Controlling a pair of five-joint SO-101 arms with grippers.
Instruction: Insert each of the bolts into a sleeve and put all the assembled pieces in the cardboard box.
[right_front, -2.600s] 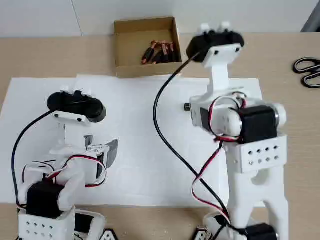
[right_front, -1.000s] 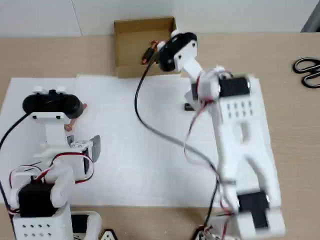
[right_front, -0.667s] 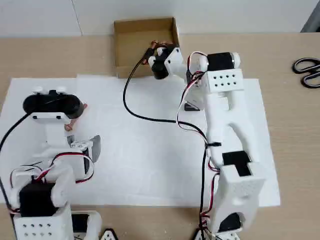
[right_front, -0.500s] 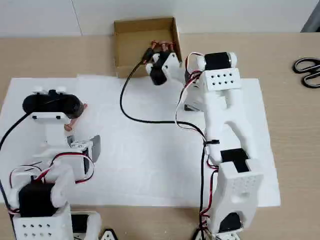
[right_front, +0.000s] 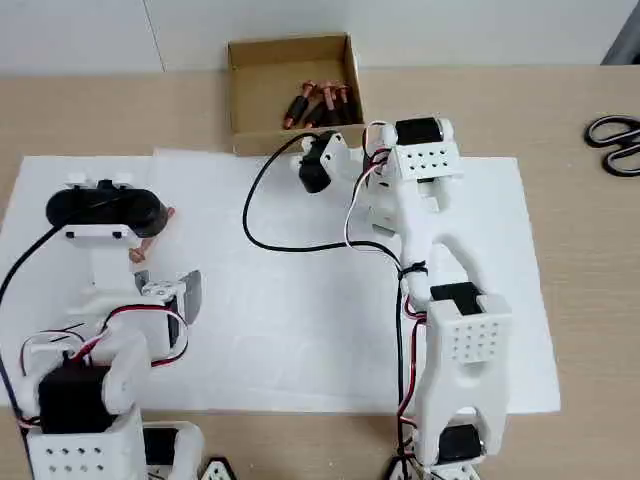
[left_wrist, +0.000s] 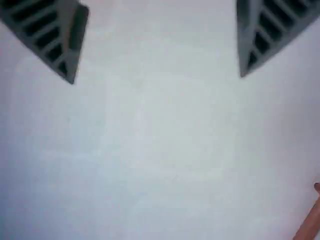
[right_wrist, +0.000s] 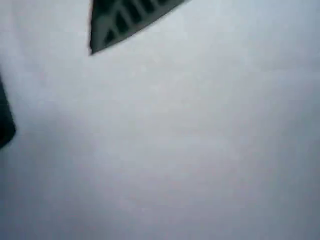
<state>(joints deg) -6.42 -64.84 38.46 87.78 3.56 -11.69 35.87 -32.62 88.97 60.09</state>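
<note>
Left arm (right_front: 108, 275) folded back, jaws spread wide, right arm (right_front: 432, 215) stretched forward.

Open cardboard box (right_front: 262, 75) holds clustered copper-and-black assembled pieces (right_front: 320, 103); possibly copper bolt (right_front: 166, 213) lying well apart.

Light wooden table (right_front: 560, 110), white sheet (right_front: 280, 330) over it, scissors (right_front: 612, 133), pale wall (right_front: 480, 30) behind
</note>
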